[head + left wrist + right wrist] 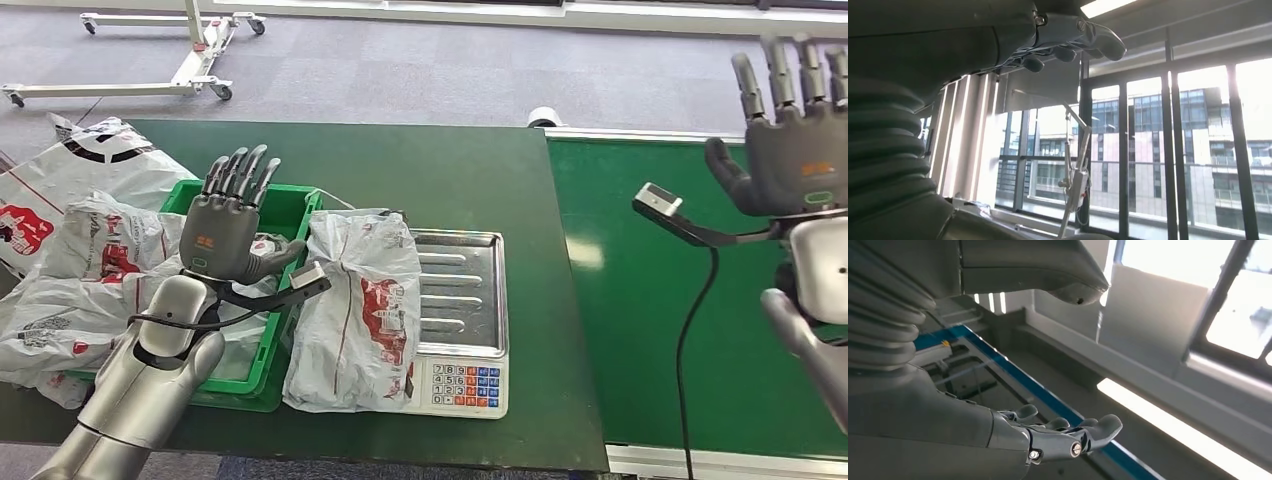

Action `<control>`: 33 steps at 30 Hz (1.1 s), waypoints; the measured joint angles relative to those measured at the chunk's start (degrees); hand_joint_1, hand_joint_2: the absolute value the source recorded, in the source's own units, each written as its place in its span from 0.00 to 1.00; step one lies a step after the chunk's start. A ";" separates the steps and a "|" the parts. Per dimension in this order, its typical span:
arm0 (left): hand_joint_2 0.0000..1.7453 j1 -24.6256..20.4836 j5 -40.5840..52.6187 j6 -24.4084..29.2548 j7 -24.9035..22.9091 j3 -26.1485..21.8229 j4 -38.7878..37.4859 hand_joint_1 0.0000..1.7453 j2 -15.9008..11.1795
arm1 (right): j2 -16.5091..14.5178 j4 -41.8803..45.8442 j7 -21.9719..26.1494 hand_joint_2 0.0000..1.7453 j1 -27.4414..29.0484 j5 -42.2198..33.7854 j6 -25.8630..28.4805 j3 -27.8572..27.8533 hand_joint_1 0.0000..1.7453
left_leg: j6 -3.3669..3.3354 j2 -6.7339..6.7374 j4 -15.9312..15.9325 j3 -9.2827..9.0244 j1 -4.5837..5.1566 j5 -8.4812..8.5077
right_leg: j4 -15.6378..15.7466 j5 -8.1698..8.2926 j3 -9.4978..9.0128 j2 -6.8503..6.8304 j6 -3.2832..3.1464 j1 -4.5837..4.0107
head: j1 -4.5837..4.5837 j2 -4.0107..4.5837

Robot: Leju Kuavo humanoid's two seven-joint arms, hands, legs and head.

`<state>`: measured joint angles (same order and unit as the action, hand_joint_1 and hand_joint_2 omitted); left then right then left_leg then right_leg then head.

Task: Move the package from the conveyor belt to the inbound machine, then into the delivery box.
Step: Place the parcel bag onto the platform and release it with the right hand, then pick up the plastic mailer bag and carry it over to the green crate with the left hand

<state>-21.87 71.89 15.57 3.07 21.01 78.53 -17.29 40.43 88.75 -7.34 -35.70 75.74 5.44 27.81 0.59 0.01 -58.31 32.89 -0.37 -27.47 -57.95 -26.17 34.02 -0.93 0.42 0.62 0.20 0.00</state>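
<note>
Two free robot hands, one package on the scale.
Left robot hand (pixel 228 225) and right robot hand (pixel 800 140) raised, fingers spread, grasping nothing; package (pixel 355 305) overhanging scale (pixel 462 300) toward green box (pixel 262 330), likely to slip on a loose one-sided pickup.

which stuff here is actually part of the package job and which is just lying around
Part of the job:
- package lying partly on the scale
- conveyor belt
- green bin
- left hand and right hand, both raised, holding nothing

Just lying about:
- pile of other bags at the table's left end
- white wheeled frame on the floor
</note>
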 joint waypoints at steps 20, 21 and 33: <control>1.00 -9.75 -22.43 -23.30 9.43 9.26 -18.39 0.00 -3.61 | 20.00 21.39 1.32 1.00 33.89 -13.85 -4.11 -37.23 0.00 | -0.03 0.12 0.03 0.14 0.04 0.02 | 0.00 0.02 0.15 0.12 0.04 0.05 | 0.00 0.00; 1.00 -10.26 -22.72 -23.55 9.39 9.59 -18.64 0.00 -3.63 | 20.00 21.63 1.32 1.00 34.73 -13.78 -4.05 -37.88 0.00 | -0.03 0.13 0.03 0.14 0.05 0.02 | 0.00 0.03 0.15 0.14 0.04 0.06 | 0.01 0.00; 1.00 -20.27 -30.99 -27.91 5.72 14.36 -18.04 0.00 -5.51 | 18.19 20.72 1.04 1.00 34.58 -9.60 -4.87 -36.58 0.00 | -0.08 0.05 0.02 0.21 0.03 0.12 | -0.02 0.06 0.13 0.06 0.08 0.04 | 0.00 0.00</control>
<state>-42.14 40.89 -12.34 8.79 35.37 60.50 -22.80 58.62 109.47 -6.30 -1.11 66.14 0.57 -8.77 0.51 0.05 -58.28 33.11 -0.34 -27.35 -57.98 -26.11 34.16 -0.88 0.50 0.66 0.20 0.00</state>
